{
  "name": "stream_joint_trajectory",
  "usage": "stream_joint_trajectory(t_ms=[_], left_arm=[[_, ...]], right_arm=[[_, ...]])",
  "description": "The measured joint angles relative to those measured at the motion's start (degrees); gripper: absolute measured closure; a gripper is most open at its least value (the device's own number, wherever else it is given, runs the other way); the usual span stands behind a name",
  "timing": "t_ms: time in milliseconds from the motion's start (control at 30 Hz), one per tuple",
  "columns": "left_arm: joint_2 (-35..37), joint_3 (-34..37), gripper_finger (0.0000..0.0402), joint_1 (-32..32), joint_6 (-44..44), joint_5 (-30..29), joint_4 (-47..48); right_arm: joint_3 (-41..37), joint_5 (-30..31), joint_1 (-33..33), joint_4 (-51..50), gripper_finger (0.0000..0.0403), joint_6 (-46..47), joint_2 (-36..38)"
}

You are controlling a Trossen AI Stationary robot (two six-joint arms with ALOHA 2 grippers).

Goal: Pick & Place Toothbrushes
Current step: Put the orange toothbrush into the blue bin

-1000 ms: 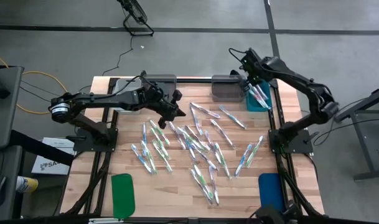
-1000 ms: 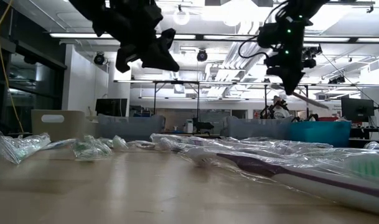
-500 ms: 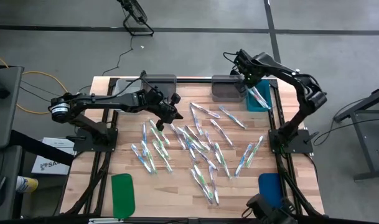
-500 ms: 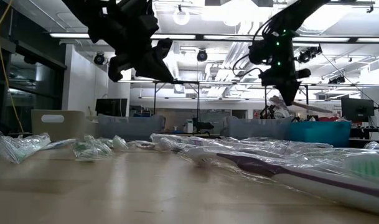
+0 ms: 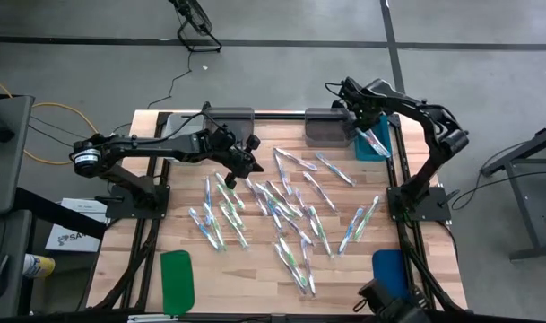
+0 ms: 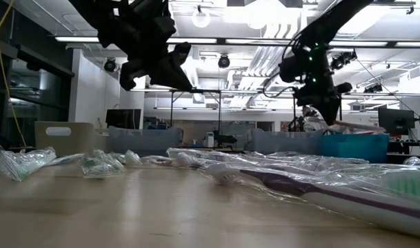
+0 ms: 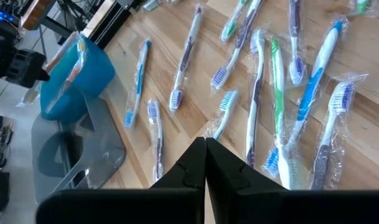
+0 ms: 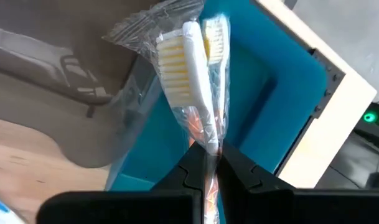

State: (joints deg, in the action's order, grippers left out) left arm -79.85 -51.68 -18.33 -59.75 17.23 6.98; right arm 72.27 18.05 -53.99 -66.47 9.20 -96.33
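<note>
The right gripper (image 8: 208, 163), fingers clenched on a clear-wrapped white toothbrush (image 8: 192, 87), hangs over the teal plastic bin (image 5: 373, 144). Beside that bin, plastic-wrapped toothbrushes (image 5: 286, 211) lie scattered across the wooden counter (image 5: 255, 274); above them the left gripper (image 5: 257, 164) hangs clenched, empty. The letters "SA" are readable on a white box at the left.

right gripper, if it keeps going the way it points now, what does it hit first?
Likely the blue bin. The right gripper, shut on a wrapped toothbrush, points into it; a grey bin sits beside. Depth is unclear.
</note>
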Motion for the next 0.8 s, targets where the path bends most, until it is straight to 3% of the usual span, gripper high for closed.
stream_joint_trajectory(t_ms=[800], left_arm=[[-0.02, 0.02, 0.04, 0.0, 0.08, 0.11, -0.5]], right_arm=[[-3.72, -6.47, -7.68, 6.14, 0.0385, -3.45, -0.13]])
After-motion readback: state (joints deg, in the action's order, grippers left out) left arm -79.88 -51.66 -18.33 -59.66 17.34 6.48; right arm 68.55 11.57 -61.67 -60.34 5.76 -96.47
